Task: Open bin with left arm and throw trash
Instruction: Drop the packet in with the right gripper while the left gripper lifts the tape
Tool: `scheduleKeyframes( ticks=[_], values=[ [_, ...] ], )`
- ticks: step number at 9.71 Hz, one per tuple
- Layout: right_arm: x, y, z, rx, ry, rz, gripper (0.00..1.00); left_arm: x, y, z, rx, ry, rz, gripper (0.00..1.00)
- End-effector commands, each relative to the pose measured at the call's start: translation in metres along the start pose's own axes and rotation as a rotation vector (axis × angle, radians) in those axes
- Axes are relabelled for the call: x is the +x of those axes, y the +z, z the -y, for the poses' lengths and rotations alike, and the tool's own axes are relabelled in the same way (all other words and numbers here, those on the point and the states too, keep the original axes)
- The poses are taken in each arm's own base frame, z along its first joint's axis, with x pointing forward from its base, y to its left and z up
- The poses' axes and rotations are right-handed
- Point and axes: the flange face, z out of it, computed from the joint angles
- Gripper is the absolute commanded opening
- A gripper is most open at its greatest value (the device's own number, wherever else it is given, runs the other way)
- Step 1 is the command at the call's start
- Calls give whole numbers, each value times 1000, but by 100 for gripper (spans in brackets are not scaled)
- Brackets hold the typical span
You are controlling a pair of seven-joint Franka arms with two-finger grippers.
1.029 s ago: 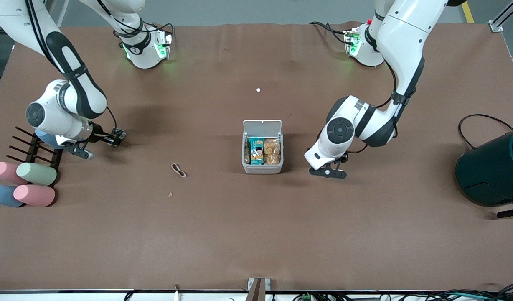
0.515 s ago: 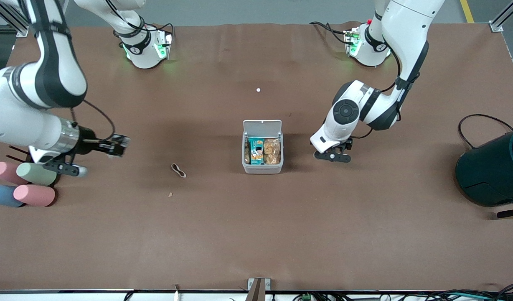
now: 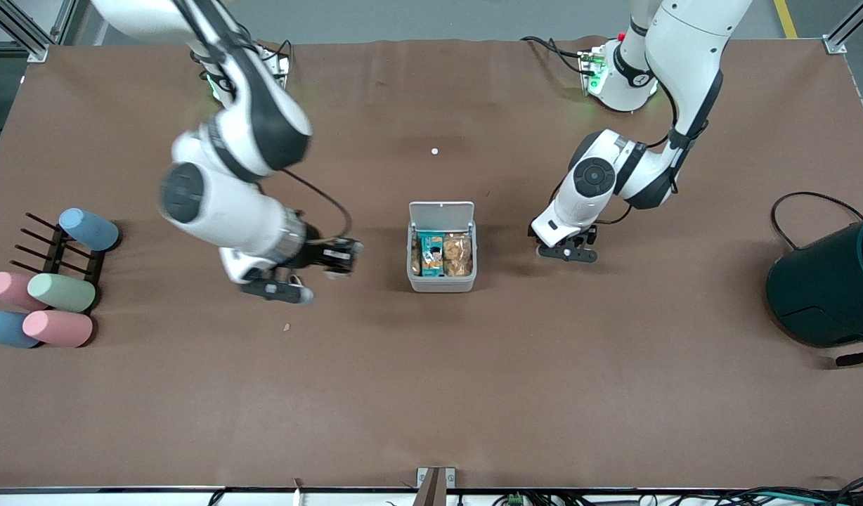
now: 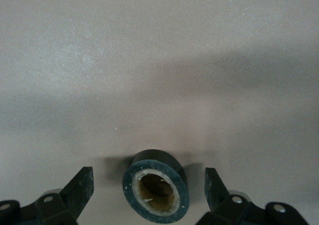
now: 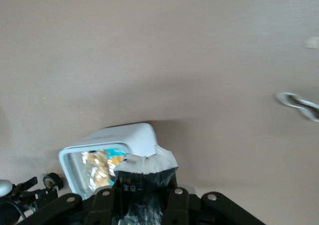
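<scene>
The bin [image 3: 442, 281] stands open mid-table, its lid [image 3: 441, 212] upright, with snack packets inside; it also shows in the right wrist view [image 5: 142, 138]. My left gripper [image 3: 568, 253] is low beside the bin, toward the left arm's end. It is open [image 4: 148, 174] around the black tape roll [image 4: 155, 192], which stands on the table between its fingers without touching them. My right gripper [image 3: 277, 290] hangs beside the bin toward the right arm's end. It is shut [image 5: 143, 197] on the crumpled black wrapper [image 5: 144, 177]. The beige rubber band [image 5: 299, 104] lies on the table, hidden in the front view.
Pastel cups [image 3: 59, 292] and a black rack [image 3: 52, 253] sit at the right arm's end. A large dark teal drum [image 3: 828, 288] lies at the left arm's end. A small white speck [image 3: 434, 151] and a brown crumb [image 3: 286, 327] lie on the brown mat.
My right arm swung from the cup rack toward the bin and now covers the rubber band. My left gripper shifted a little farther from the front camera beside the bin.
</scene>
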Motion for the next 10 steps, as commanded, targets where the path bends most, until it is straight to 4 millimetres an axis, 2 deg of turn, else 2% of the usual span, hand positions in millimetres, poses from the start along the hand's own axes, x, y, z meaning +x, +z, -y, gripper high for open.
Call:
scheduleKeyframes(
  ticks=[1, 3, 4, 5, 6, 7, 8, 9, 10],
  values=[
    [-12, 32, 45, 17, -62, -47, 3, -11, -6, 2, 0, -4, -22, 87],
    [-39, 78, 64, -20, -101, -11, 3, -13, -7, -6, -5, -19, -22, 57],
    [-46, 89, 67, -46, -126, -10, 3, -15, -8, -12, -9, -12, -24, 34],
    [-62, 109, 69, -76, -144, 23, 4, -14, -10, -14, -11, -18, -27, 14],
    [-74, 122, 70, -88, -150, 38, 5, -12, -15, -19, -15, -55, -36, 6],
    [-76, 126, 71, -90, -130, 42, 7, -9, -25, -32, -27, -74, -48, 3],
    [-79, 134, 71, -97, -99, 48, 19, -4, -39, -37, -31, -78, -68, 0],
    [-78, 135, 70, -99, -92, 51, 56, 5, -54, -37, -19, -83, -74, 0],
    [-79, 132, 71, -97, -89, 55, 87, 12, -68, -36, 0, -90, -64, 0]
  ],
)
